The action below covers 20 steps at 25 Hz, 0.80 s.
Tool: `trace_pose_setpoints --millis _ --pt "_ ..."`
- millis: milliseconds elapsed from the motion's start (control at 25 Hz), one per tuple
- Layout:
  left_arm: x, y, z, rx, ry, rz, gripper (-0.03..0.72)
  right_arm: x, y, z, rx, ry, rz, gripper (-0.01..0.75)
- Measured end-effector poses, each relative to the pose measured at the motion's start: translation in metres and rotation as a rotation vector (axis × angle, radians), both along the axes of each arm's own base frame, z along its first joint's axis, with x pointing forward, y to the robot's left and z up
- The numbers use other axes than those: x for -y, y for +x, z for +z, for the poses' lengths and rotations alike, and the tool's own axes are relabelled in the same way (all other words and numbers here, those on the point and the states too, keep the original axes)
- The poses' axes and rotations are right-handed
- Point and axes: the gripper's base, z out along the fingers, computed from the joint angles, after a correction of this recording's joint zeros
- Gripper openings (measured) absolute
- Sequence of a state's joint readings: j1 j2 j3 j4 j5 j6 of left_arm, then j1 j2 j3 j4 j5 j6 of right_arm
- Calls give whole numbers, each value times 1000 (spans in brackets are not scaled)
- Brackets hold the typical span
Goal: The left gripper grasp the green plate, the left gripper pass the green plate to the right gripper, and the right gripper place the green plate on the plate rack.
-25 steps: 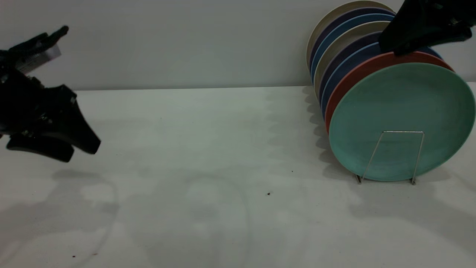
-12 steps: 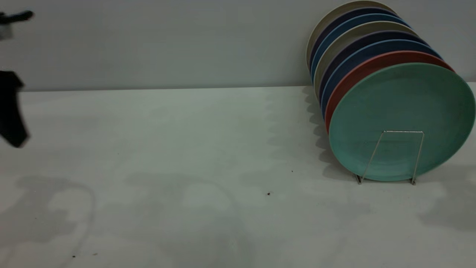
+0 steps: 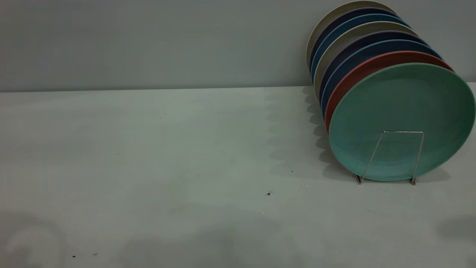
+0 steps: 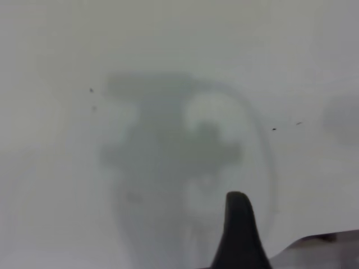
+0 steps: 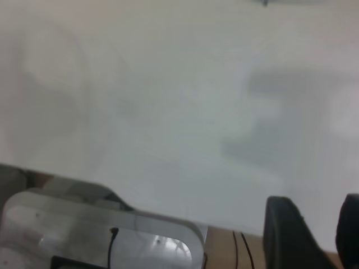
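Observation:
The green plate (image 3: pixel 401 119) stands upright at the front of a row of plates in the plate rack (image 3: pixel 399 149), behind the rack's front wire loop. Right behind it is a salmon-pink plate (image 3: pixel 357 72). Neither gripper shows in the exterior view. In the left wrist view only one black tip of my left gripper (image 4: pixel 238 235) shows, above bare table with nothing held. In the right wrist view my right gripper (image 5: pixel 320 224) is open and empty near the table's edge, with the table showing between its two fingers.
Behind the pink plate stand several blue-rimmed dark plates (image 3: pixel 368 48) and beige plates (image 3: pixel 334 18), close to the back wall. The white table (image 3: pixel 186 149) has a few dark specks. A grey metal housing (image 5: pixel 101 230) sits beyond the table's edge.
Both arms have left the exterior view: the left gripper withdrew to the left, the right gripper rose away from above the plates. The plates and rack have not moved.

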State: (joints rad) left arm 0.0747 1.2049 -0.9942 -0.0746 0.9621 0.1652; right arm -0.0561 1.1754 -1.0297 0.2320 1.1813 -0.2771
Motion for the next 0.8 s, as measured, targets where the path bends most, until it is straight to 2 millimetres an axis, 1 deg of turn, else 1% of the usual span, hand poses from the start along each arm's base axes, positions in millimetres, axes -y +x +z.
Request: trace_pose_setpoints --millis 80,200,320,440,560,720,800 --pt "2 -22 19 65 2 1 563 -1 -23 4 35 -3 7 237" --pt "5 -57 44 179 1 1 563 -3 -53 7 76 -8 18 237" --pt "8 -89 52 240 -4 9 563 -5 -79 8 113 -11 23 238" --pt "10 -118 48 273 -11 22 563 -6 -100 9 174 -15 24 238" --pt "12 -142 35 296 -21 43 563 -7 -123 8 239 -23 27 238" --pt "14 -166 11 315 -39 75 563 -8 -149 -4 302 -45 42 239" --pt "15 -175 0 318 -40 78 563 -7 -159 -17 307 -59 41 239"
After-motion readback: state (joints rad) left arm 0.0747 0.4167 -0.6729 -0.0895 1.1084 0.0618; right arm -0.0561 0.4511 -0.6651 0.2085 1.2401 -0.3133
